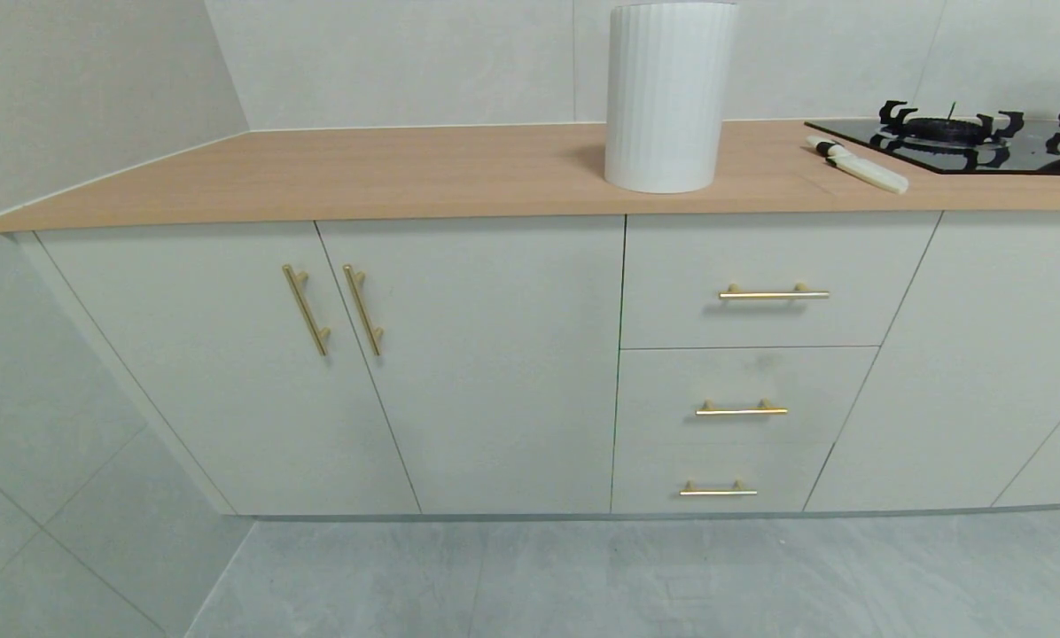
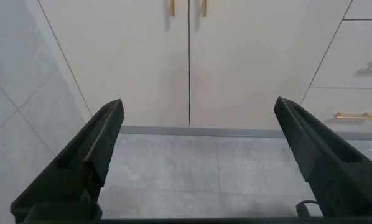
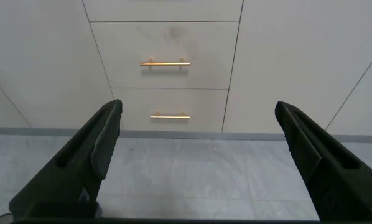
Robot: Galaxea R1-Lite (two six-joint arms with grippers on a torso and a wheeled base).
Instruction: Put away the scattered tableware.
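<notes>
What worries me most is the pale utensil (image 1: 858, 166), the one loose piece of tableware I can pick out. It lies flat on the countertop (image 1: 406, 168) at the right, just beside the left edge of the black hob (image 1: 955, 146). A slim, flat thing gives fingers little to close on, so a shallow approach would likely shove it onto the glass or skid it along the wood rather than lift it. It may be a sheathed knife, though from here I cannot be sure; if so, a pinch on the wrong end could pull the cover off.

The second risk is the reach itself. Both arms hang low before the cupboards. The left gripper (image 2: 197, 109) is spread wide and holds nothing, down by the floor in front of the cabinet doors (image 2: 248, 62). The right gripper (image 3: 197, 107) is likewise spread and bare, facing the lower drawers (image 3: 167, 56). Coming up from there, either could catch a gold handle (image 1: 774, 293) or the counter's front lip.

The white ribbed container (image 1: 666, 97) stands upright on the countertop, well left of the utensil, and looks the likely home for it. It is tall, so a knock from an arm, or the utensil dropped against its rim, could tip it. Its mouth lies out of sight, so what it holds is unknown. All three drawers and both doors are shut, their contents hidden
</notes>
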